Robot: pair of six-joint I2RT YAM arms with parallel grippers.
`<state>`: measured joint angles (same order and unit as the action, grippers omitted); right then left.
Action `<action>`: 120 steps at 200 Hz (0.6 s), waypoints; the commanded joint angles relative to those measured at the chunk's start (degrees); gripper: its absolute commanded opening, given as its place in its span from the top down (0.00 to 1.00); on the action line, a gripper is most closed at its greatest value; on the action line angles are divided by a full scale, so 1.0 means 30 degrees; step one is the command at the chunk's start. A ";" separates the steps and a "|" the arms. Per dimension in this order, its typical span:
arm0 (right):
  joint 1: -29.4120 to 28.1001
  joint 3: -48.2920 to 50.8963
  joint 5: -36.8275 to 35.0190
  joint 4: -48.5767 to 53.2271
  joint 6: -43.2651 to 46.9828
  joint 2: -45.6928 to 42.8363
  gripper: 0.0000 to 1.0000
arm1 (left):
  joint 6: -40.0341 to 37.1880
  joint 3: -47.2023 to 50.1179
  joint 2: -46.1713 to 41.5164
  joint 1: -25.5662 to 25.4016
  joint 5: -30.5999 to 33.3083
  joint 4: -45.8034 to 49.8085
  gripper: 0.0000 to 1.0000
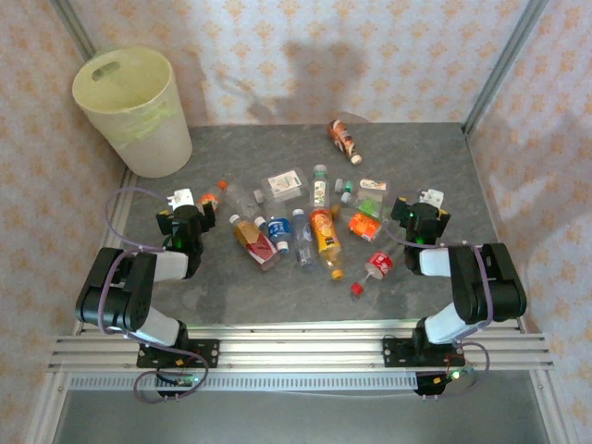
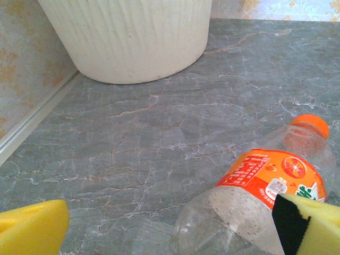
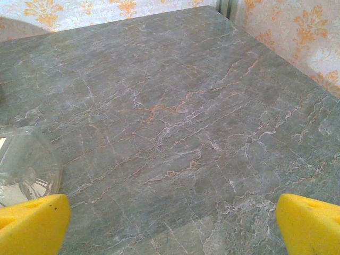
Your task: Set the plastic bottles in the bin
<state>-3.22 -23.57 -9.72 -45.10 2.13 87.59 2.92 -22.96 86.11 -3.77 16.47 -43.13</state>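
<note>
Progress nil as far as visible: plastic bottles [image 1: 305, 227] lie scattered on the table [image 1: 231, 287], apart from the bin [image 1: 148, 139] in the far left corner. Left gripper [image 2: 170, 231] and right gripper [image 3: 170, 226] stand wide, holding nothing

The bin [image 1: 148, 139], a large cream bucket with a handle cutout near its rim, stands upright at the far left corner of the table [image 1: 231, 296]. The bottles [image 1: 324, 236] lie on their sides, loosely scattered across the middle. They are clear plastic with orange, red, blue, green and white labels. One lone bottle [image 1: 344, 139] lies apart near the far edge. An orange-capped bottle [image 2: 265, 196] with an orange label lies closest to the bin — not touching it.
</note>
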 commanded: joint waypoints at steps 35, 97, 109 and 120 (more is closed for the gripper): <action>-0.0010 0.0207 -0.0510 -0.0537 -0.0329 -0.0130 0.01 | -0.0289 -0.0104 -0.0246 -0.0177 0.0151 -0.0359 0.00; -0.0009 -0.1656 -0.0147 0.5052 -0.0472 -0.2588 0.01 | 0.0848 -0.3463 -0.4195 -0.0448 -0.0707 0.8827 0.00; -0.0009 -0.2664 0.0247 0.7499 -0.0784 -0.3303 0.01 | 0.1462 -0.3757 -0.5032 -0.0763 -0.0317 0.9937 0.00; -0.0038 -0.3471 0.0610 0.9259 -0.1233 -0.3841 0.01 | 0.2310 -0.4277 -0.5713 -0.1053 0.0477 1.1490 0.00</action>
<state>-3.22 -27.92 -9.43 -31.62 1.26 80.51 4.93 -33.10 72.77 -5.23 15.42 -21.89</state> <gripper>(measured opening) 0.992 0.995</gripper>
